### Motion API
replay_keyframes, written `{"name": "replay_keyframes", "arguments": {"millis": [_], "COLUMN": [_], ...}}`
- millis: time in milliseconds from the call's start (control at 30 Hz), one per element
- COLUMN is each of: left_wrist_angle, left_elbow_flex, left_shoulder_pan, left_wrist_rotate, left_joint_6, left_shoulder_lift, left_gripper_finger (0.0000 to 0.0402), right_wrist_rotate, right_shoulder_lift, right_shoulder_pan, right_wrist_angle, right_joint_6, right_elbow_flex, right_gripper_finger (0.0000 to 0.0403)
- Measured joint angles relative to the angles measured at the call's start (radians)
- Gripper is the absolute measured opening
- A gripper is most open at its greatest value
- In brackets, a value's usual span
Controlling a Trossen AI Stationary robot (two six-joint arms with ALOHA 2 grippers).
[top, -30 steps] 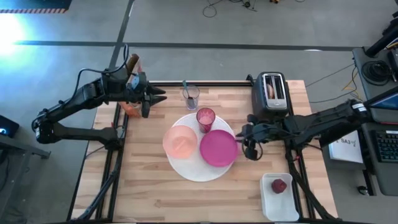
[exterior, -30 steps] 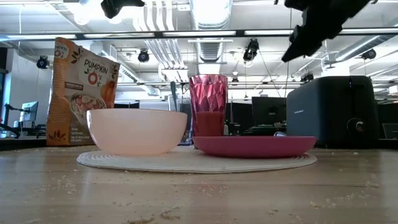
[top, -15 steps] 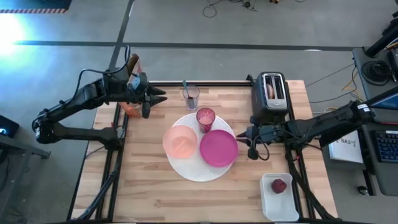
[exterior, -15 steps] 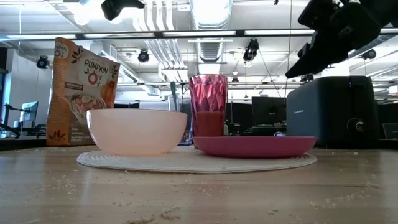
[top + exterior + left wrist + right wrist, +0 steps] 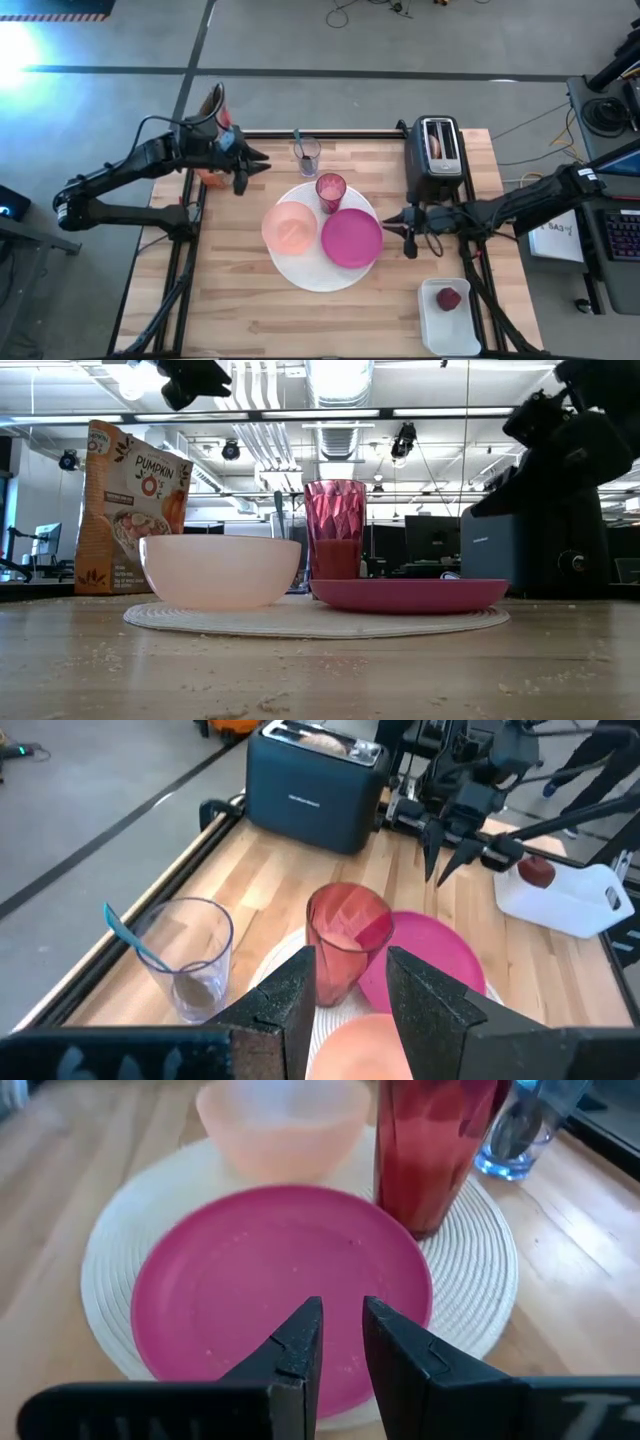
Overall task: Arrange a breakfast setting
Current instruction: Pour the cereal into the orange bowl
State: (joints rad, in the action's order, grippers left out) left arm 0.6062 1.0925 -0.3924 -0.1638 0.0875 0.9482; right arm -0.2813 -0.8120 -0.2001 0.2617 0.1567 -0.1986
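Observation:
On the round white placemat [image 5: 318, 275] stand the magenta plate [image 5: 352, 238], the peach bowl [image 5: 290, 227] and the pink cup [image 5: 331, 190]. Behind them, the teal-handled spoon [image 5: 130, 935] leans in a clear glass [image 5: 306, 153]. The bagel [image 5: 436, 143] sticks out of the black toaster's slot. The red fruit [image 5: 449, 298] lies in a white tray at the near right. My right gripper [image 5: 340, 1330] hangs just right of the plate, pointing at it, narrowly open and holding nothing. My left gripper [image 5: 350, 990] is open and hovers high at the far left, facing the cup.
The black toaster [image 5: 438, 148] stands at the far right, just behind my right arm. A colourful cereal bag [image 5: 135, 505] stands at the far left edge under my left arm. The white tray [image 5: 452, 325] sits at the near right corner. Bare wood lies along the near edge.
My right gripper has sunk a good way beside the plate's right rim and drawn slightly toward the table's right edge, tipping nearer to level. My left gripper has dropped a little. Nothing on the table has moved.

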Motion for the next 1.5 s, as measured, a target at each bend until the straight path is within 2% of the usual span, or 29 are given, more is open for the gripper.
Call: {"name": "replay_keyframes", "arguments": {"millis": [300,533,767,867,1200,1500], "left_wrist_angle": [-0.024,-0.030,-0.030,-0.030,-0.030,-0.030], "left_elbow_flex": [-0.009,-0.009,-0.009,-0.009,-0.009,-0.009], "left_shoulder_pan": [0.000,0.000,0.000,0.000,0.000,0.000], "left_wrist_rotate": [0.000,0.000,0.000,0.000,0.000,0.000], "left_joint_6": [0.000,0.000,0.003,0.003,0.008,0.015], "left_shoulder_lift": [0.000,-0.001,-0.001,-0.001,-0.001,-0.001], "left_gripper_finger": [0.0107,0.0107,0.0107,0.0107,0.0107,0.0107], "right_wrist_rotate": [-0.007,-0.007,-0.005,-0.005,-0.006,-0.008], "right_shoulder_lift": [0.001,0.009,0.108,0.167,0.379,0.507], "right_shoulder_pan": [0.000,0.000,0.000,0.000,0.000,0.000], "right_wrist_angle": [0.249,0.244,0.244,0.223,0.040,-0.082], "right_joint_6": [0.009,-0.016,-0.128,-0.174,-0.176,-0.174], "right_elbow_flex": [0.180,0.187,0.187,0.187,0.187,0.188], "right_gripper_finger": [0.0066,0.0065,0.0070,0.0068,0.0075,0.0068]}}
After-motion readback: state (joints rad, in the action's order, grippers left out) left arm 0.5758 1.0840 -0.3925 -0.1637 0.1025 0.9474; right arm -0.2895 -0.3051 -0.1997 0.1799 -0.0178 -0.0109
